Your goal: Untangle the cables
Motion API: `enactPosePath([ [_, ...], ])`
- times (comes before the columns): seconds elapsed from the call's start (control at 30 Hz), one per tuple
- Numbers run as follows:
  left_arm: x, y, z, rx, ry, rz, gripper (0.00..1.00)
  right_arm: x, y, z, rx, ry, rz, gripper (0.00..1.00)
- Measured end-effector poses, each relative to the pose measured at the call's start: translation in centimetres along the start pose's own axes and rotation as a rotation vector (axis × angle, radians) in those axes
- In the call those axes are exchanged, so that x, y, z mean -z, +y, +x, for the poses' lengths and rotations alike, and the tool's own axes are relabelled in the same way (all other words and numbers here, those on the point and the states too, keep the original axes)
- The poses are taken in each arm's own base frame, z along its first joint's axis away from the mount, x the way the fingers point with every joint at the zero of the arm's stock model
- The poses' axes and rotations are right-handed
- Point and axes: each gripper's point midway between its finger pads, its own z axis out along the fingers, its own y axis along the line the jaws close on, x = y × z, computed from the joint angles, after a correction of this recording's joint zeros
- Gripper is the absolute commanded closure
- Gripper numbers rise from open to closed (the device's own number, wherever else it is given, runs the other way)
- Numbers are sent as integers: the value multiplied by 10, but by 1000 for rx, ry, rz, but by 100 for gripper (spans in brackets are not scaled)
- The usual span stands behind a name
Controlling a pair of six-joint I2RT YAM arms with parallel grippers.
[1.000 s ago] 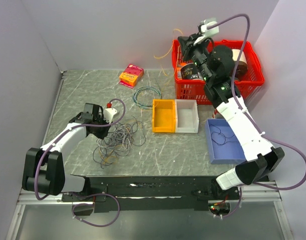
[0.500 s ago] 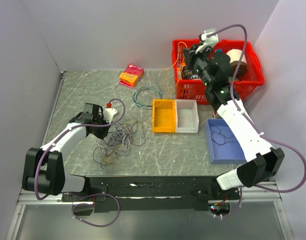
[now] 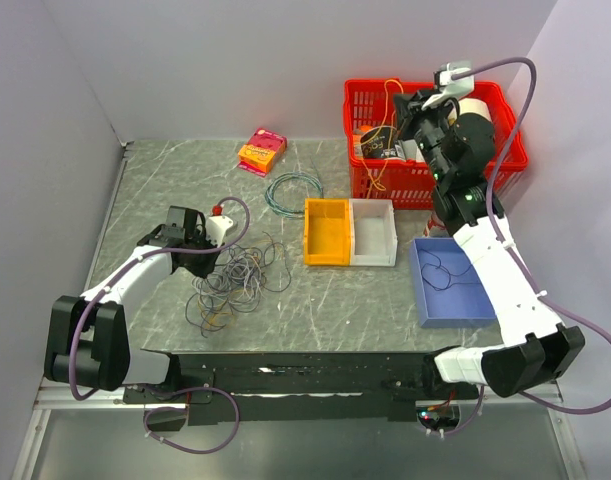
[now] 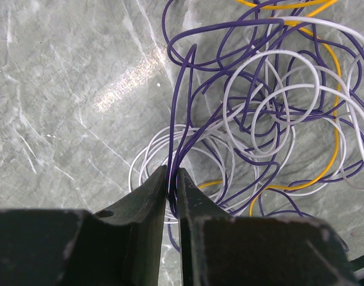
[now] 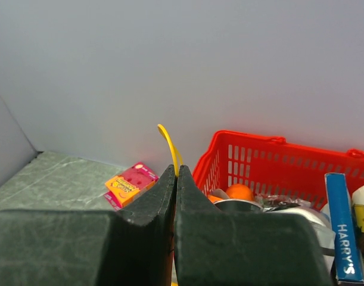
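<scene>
Wrist views: left claw pinches a purple strand in the cables piled left on the counter, right claw clamps a yellow strand over the far-right basket, likely releasing it next.

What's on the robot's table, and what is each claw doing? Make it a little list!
left gripper: shut on dark purple strands of the tangled bunch of thin yellow, white and purple cables
right gripper: shut on one thin yellow wire, high up by the red plastic basket
bunch: lies on the grey marbled table
bins: orange plastic bin and white plastic bin, side by side
blue tray: holds one dark wire
blue-green wire coil: lies apart from the bunch
</scene>
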Motion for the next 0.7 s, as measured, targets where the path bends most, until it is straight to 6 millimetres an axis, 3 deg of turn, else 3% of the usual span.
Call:
enactPosePath([
  [0.27,0,0,0,0,0,0,81,1,8,8,-50,19,-33,100],
  [0.4,0,1,0,2,0,-1,81,-4,20,24,-74,54,-66,100],
  [0.6,0,1,0,3,0,-2,81,-17,53,77,-96,173,-131,100],
  [0.7,0,1,0,3,0,-2,81,-17,64,118,-108,261,-148,100],
])
